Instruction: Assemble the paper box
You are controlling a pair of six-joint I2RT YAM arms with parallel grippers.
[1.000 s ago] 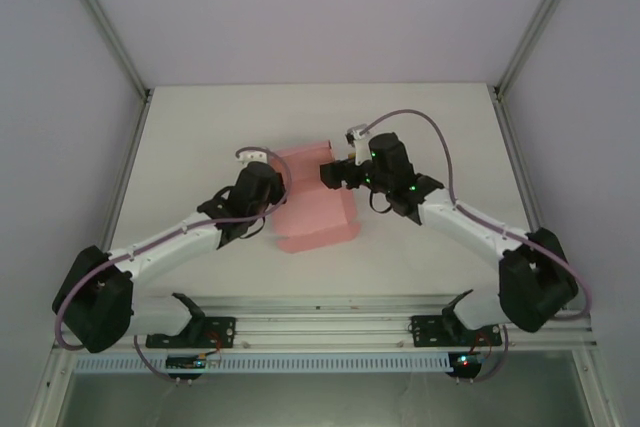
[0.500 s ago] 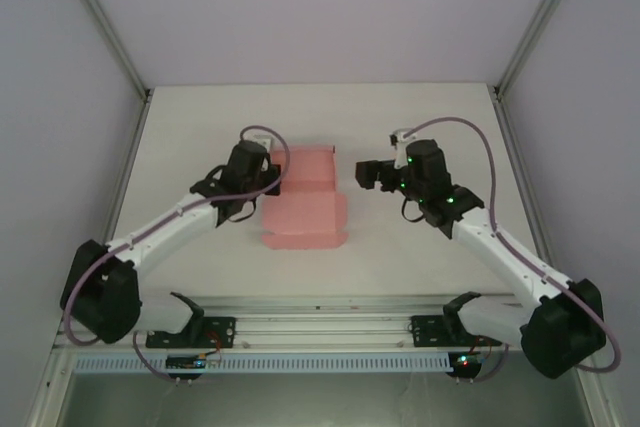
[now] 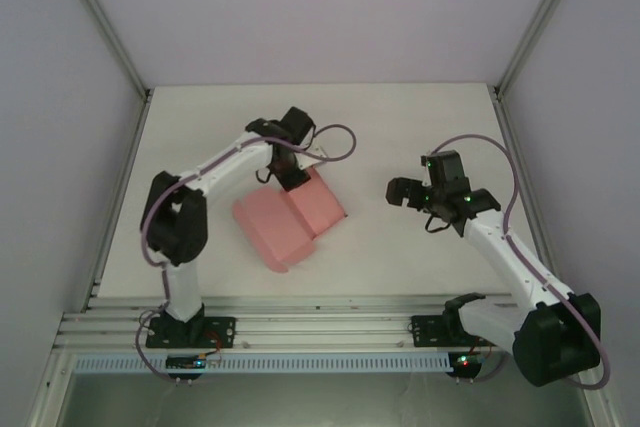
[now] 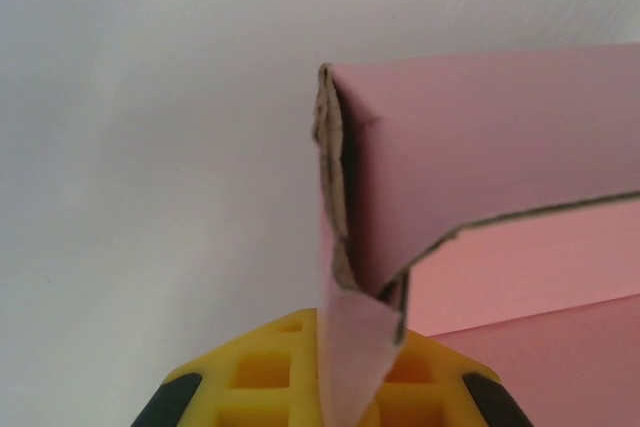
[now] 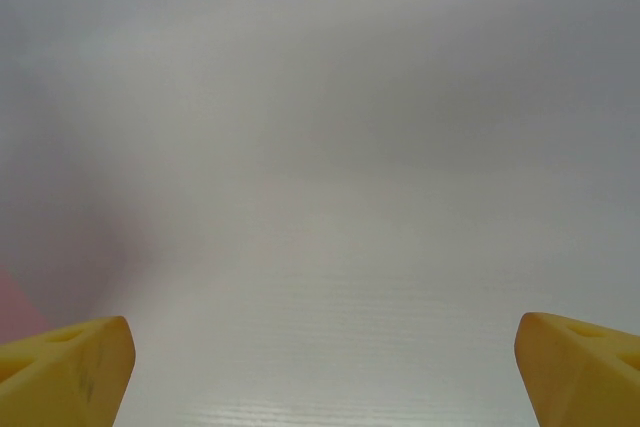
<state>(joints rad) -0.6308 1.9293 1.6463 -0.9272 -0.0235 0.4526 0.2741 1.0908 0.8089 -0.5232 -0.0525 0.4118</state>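
The paper box (image 3: 288,219) is a pink, partly folded card piece lying askew at the middle of the white table (image 3: 420,117). My left gripper (image 3: 294,177) is at its far edge, shut on a raised flap. In the left wrist view the pink flap of the paper box (image 4: 480,147) stands on edge, and its thin tip is pinched in the left gripper (image 4: 350,342) between yellow fingers (image 4: 260,367). My right gripper (image 3: 402,190) hangs to the right of the box, apart from it. In the right wrist view the right gripper (image 5: 320,372) is wide open, with bare table between its fingertips (image 5: 70,357).
Grey walls with metal corner posts (image 3: 108,27) close in the table on three sides. An aluminium rail (image 3: 320,325) runs along the near edge at the arm bases. Bare table lies behind the box and to its right.
The right gripper drew back to the right. The left gripper shifted to the far edge, and the box turned askew and slid left.
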